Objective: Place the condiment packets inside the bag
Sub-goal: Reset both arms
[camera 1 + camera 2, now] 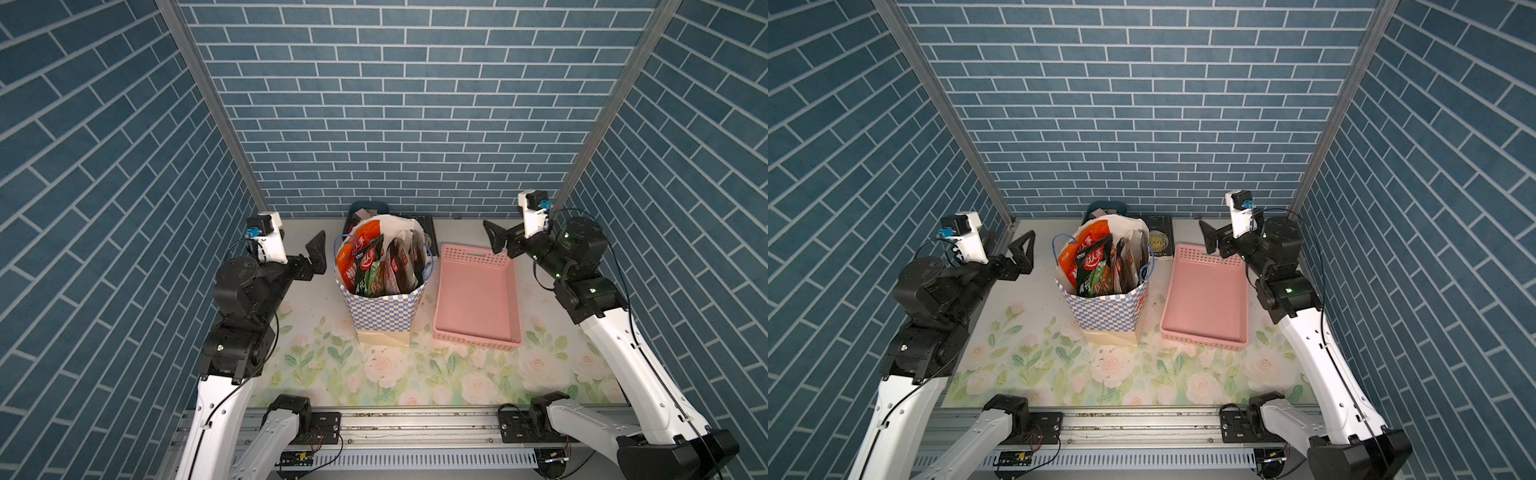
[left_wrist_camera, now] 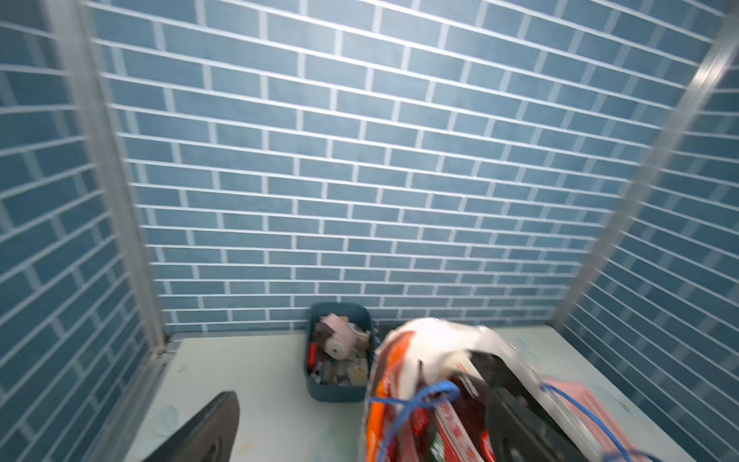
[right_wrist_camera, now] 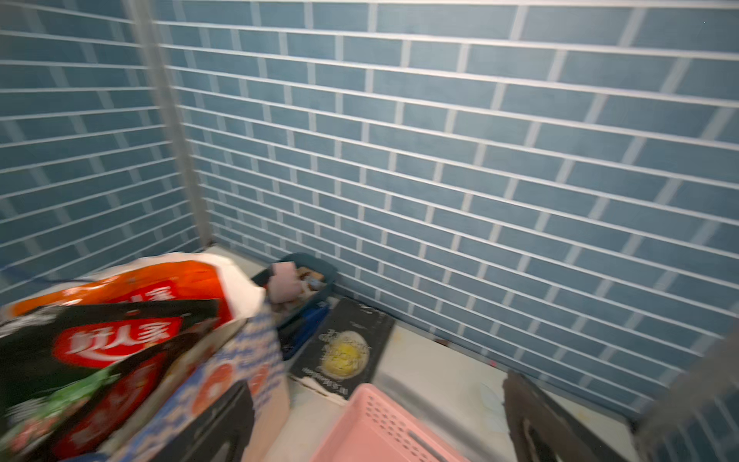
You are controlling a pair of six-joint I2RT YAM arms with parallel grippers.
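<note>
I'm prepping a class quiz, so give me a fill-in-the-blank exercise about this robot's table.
The condiment packets stand inside the checkered ____. The basket beside it is coloured ____. The left gripper and right gripper are both ____, holding nothing.
Missing words: bag; pink; open.
</note>
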